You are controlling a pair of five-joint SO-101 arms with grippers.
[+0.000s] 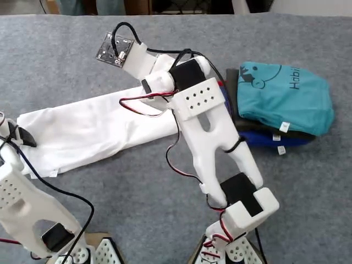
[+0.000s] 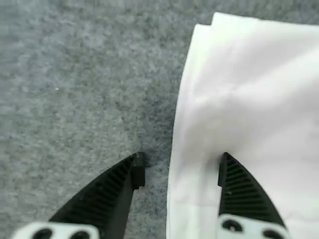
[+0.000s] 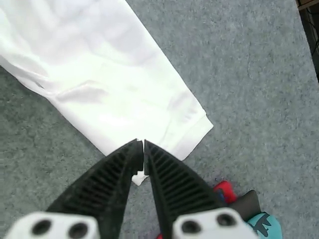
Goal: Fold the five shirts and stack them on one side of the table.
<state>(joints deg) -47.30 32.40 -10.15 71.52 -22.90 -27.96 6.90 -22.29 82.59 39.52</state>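
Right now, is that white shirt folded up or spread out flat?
Half folded: the white cloth shirt lies as a long narrow strip on the grey felt table, not a compact bundle like the teal shirt.

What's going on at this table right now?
Two robot arms are working on a white shirt, lying folded into a long strip on the grey table. The left claw is open across one end; the right claw is shut over the other. A stack of folded shirts sits nearby.
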